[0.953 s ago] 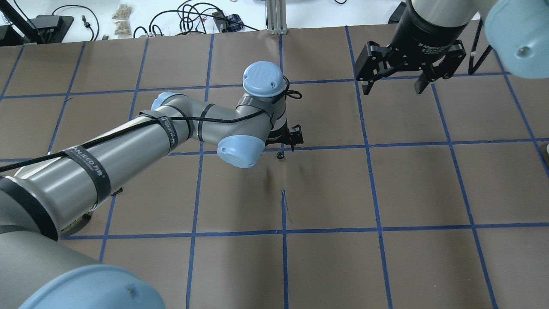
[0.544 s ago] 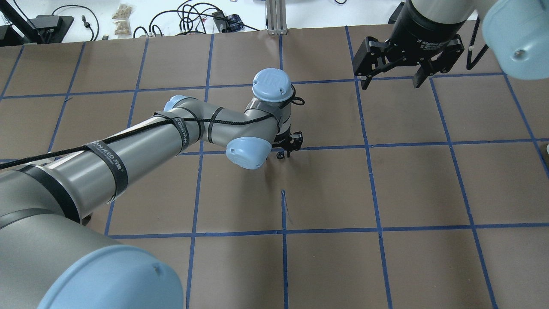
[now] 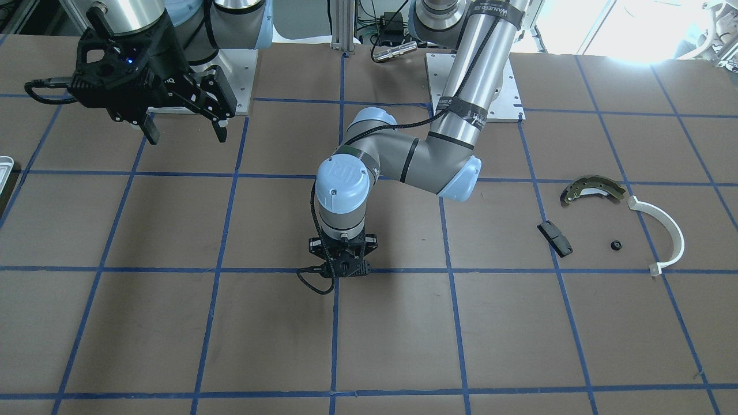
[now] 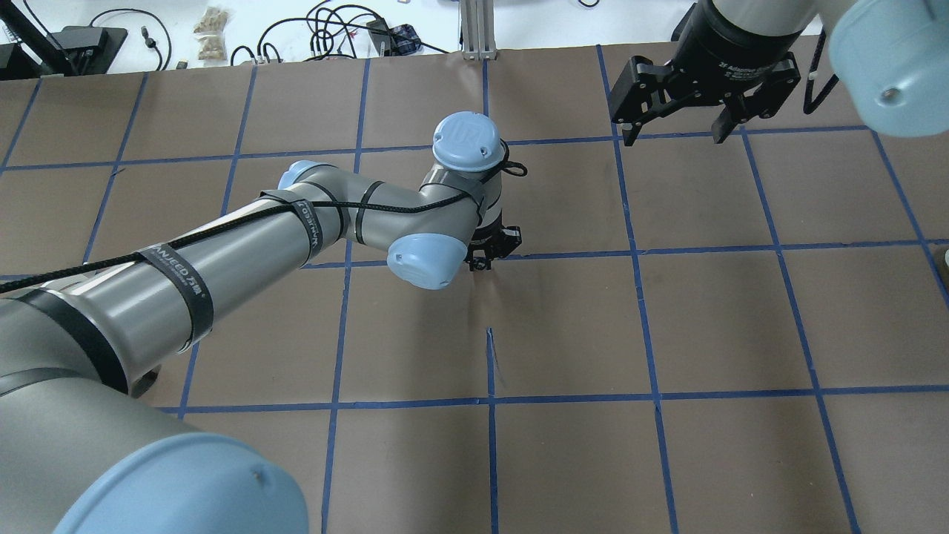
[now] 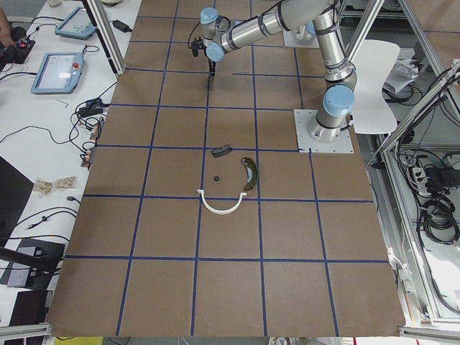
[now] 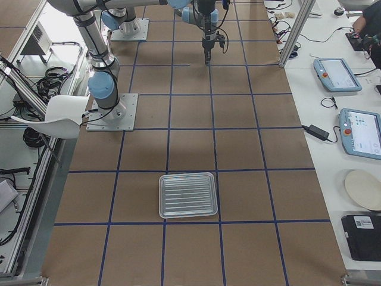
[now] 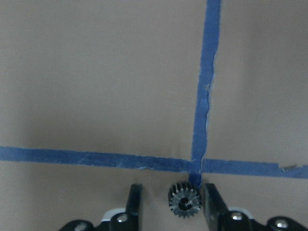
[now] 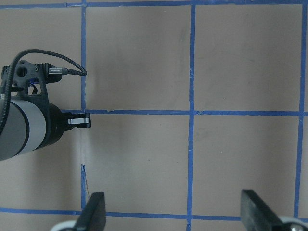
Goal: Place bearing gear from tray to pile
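Observation:
A small dark toothed bearing gear (image 7: 184, 200) lies on the brown paper at a crossing of blue tape lines. My left gripper (image 7: 172, 192) stands low over it, just closed on the gear between the fingers; it also shows in the front view (image 3: 340, 271). My right gripper (image 4: 671, 130) hangs open and holds nothing, high at the far right. The tray (image 6: 187, 195) lies far off on my right. The pile, on my left, has an olive brake shoe (image 3: 594, 187), a white half-ring (image 3: 663, 230) and a black block (image 3: 554, 238).
A small black round part (image 3: 616, 245) lies within the pile. The table is covered in brown paper with a blue tape grid (image 4: 637, 252). Cables and tablets lie beyond the far table edge (image 4: 319, 30).
My left gripper has closed on the gear, which now sits between its fingers. My right gripper has drawn back slightly toward the far edge.

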You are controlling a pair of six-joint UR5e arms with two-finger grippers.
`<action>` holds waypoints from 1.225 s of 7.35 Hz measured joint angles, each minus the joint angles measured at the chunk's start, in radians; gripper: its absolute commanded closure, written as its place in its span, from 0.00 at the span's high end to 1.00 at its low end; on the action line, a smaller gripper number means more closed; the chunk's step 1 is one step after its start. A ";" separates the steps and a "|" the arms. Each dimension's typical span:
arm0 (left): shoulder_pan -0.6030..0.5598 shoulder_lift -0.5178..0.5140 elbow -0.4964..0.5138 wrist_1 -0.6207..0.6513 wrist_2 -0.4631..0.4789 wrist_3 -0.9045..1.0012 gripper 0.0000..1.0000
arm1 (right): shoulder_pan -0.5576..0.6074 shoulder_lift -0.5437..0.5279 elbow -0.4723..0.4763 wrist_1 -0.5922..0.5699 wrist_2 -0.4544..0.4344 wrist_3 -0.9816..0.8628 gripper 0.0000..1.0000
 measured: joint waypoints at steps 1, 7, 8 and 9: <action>0.039 0.035 0.005 -0.036 -0.007 0.030 0.07 | -0.004 0.000 0.001 0.003 -0.001 -0.002 1.00; 0.574 0.313 -0.080 -0.339 0.054 0.521 0.07 | -0.003 0.000 0.001 0.000 -0.001 -0.001 1.00; 0.674 0.326 -0.127 -0.307 0.058 0.656 0.07 | -0.004 -0.001 0.001 -0.001 -0.002 -0.001 1.00; 0.773 0.324 -0.178 -0.240 0.057 0.780 0.07 | -0.004 -0.002 0.001 -0.001 -0.003 -0.001 1.00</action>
